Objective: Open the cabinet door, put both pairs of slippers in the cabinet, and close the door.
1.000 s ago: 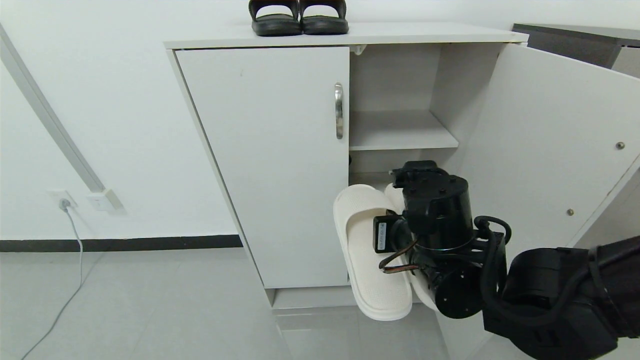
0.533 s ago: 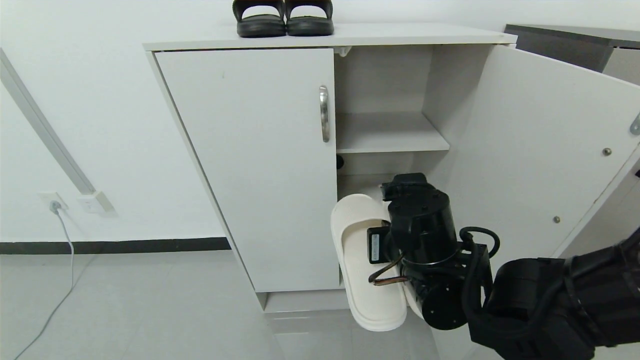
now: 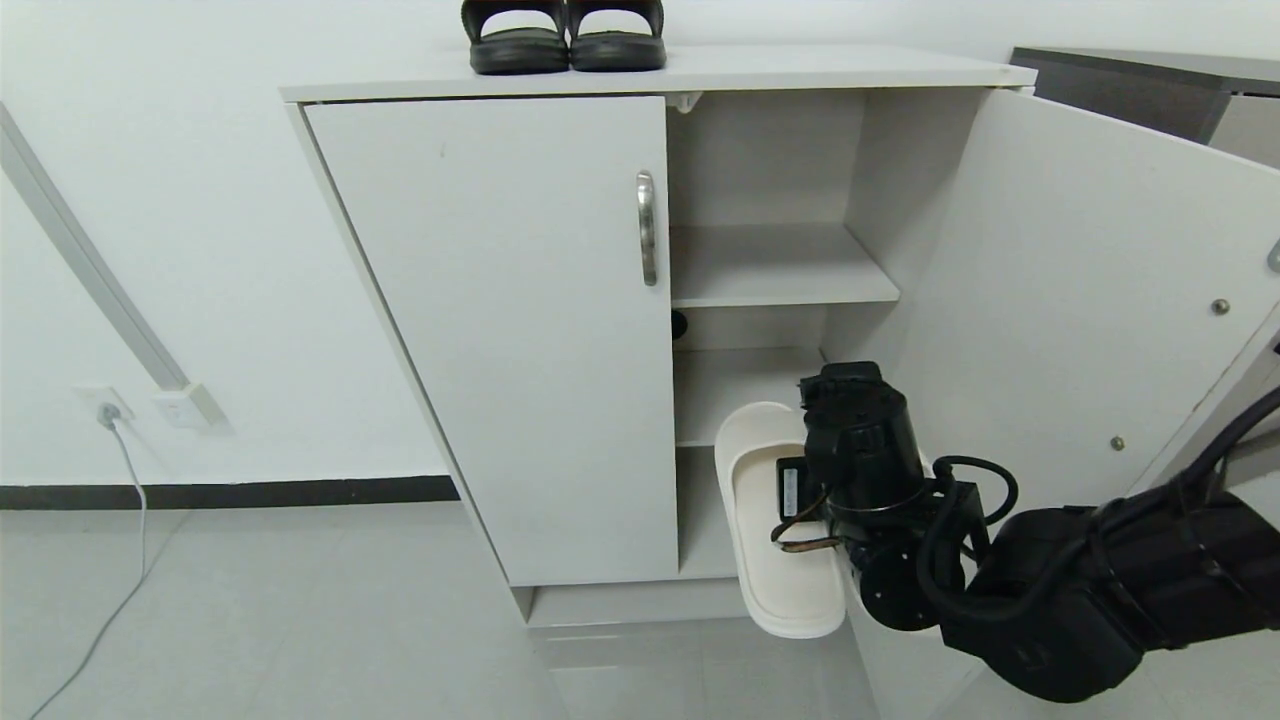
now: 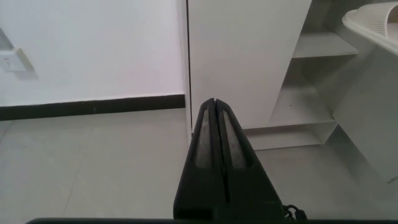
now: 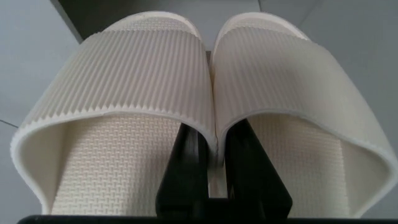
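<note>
Head view: the black slippers [image 3: 567, 35] sit on top of the cabinet [image 3: 480, 300] at 12 o'clock, with their far ends cut off. At 5 o'clock the right arm hides most of one of the white slippers [image 3: 765, 520], by the low shelf.

Left wrist view: the left gripper [image 4: 214, 107] is pressed together and holds nothing.

Right wrist view: the right gripper [image 5: 214, 142] pinches both white slippers' inner edges.

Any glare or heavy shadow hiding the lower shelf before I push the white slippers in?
Head view: light is even, with no glare beyond a glint on the handle; the lower shelf is mildly shaded yet readable, partly covered by the slippers. Right wrist view: slippers evenly lit, pinched in the right gripper, blocking what lies ahead.
</note>
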